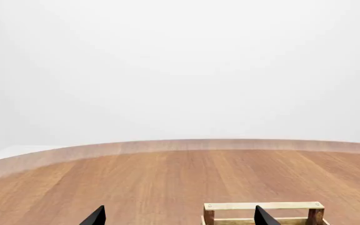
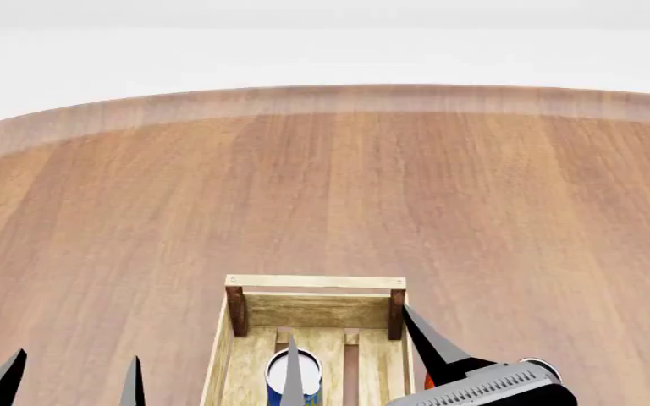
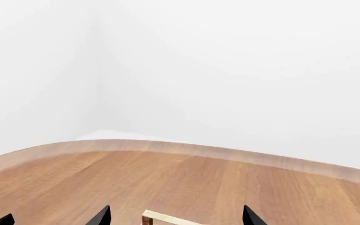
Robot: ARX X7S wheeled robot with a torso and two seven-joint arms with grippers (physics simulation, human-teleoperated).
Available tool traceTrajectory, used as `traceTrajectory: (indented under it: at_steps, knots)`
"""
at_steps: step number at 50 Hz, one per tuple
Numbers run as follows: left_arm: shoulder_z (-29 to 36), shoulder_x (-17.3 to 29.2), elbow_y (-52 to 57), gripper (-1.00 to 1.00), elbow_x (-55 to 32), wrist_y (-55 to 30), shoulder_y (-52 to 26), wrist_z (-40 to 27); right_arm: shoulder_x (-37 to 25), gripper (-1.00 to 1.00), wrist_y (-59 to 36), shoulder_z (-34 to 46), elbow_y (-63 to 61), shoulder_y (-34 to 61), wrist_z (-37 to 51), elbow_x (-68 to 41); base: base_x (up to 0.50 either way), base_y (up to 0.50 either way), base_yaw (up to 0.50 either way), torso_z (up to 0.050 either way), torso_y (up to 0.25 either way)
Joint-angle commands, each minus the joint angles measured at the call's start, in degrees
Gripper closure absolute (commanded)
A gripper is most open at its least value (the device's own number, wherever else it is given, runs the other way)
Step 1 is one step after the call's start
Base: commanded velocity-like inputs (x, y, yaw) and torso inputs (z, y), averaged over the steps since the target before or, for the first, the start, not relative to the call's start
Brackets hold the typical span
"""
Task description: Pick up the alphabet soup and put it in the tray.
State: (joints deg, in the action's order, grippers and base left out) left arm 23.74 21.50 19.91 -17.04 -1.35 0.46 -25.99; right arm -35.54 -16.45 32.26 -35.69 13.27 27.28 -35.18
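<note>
The alphabet soup (image 2: pixel 277 373), a blue-labelled can with a pale top, stands upright inside the tray (image 2: pixel 315 282), a light-wood crate at the near middle of the table. My right gripper (image 2: pixel 348 323) is open above the tray. One of its fingers (image 2: pixel 291 372) crosses in front of the can and the other is over the tray's right side. It grips nothing. My left gripper (image 2: pixel 78 355) is open and empty, left of the tray. The left wrist view shows the tray's far end (image 1: pixel 262 206) between that gripper's (image 1: pixel 178 213) fingers. The right wrist view shows a tray corner (image 3: pixel 150 217) between the right gripper's (image 3: pixel 176 213) fingers.
A second can (image 2: pixel 542 367) with a white top and some red showing stands just right of the tray, mostly hidden behind my right gripper's body. The round wooden table (image 2: pixel 325 186) stretches far beyond the tray to its curved far edge, with white walls behind.
</note>
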Motion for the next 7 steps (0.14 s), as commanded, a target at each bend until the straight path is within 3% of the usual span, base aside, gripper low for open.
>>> traceTrajectory:
  at_steps: [1,7]
  knots:
    - [-0.03,0.74,3.35,-1.0,-0.45,-1.16,0.3,-0.63,-1.06,-1.0,-0.87,-0.61,-2.8,0.13,1.09,-0.92,0.0,0.0,0.0,0.0,0.0]
    - [-0.13,1.04,4.81,-1.0,-0.72,-1.74,0.3,-1.0,-1.6,-1.0,-1.53,-0.88,-4.08,0.36,1.74,-1.31,0.0,0.0,0.0,0.0,0.0]
